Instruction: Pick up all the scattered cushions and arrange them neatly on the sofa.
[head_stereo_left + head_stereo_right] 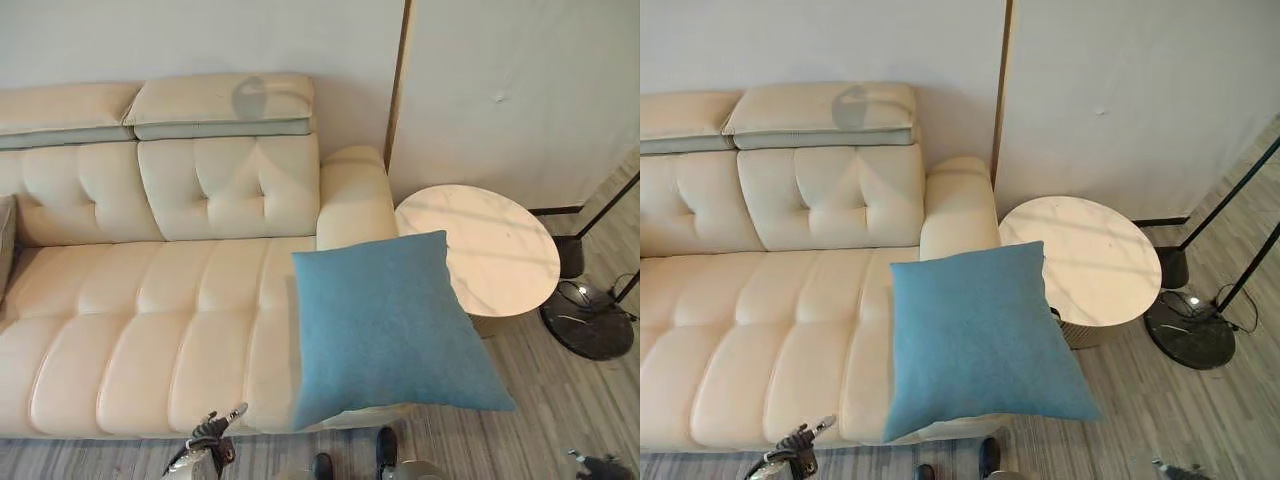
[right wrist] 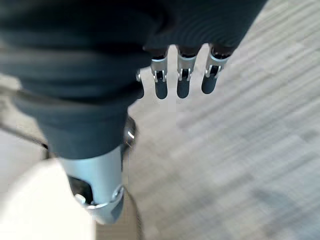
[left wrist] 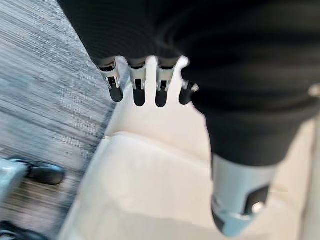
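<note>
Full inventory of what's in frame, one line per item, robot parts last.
cushion: one, blue, on the sofa seat's right end, overhanging the front edge and the armrest side.
sofa: one, cream, tufted, against the wall.
side table: one, round, white marbled top, right of the sofa armrest.
lamp base: one, dark, round, on the floor right of the table.
left hand: empty, fingers straight, above the sofa's front edge.
right hand: empty, fingers straight, above the floor.

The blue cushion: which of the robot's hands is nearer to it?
Left. The left hand is at the sofa's front edge beside the blue cushion; the right hand hangs farther off over the floor.
</note>
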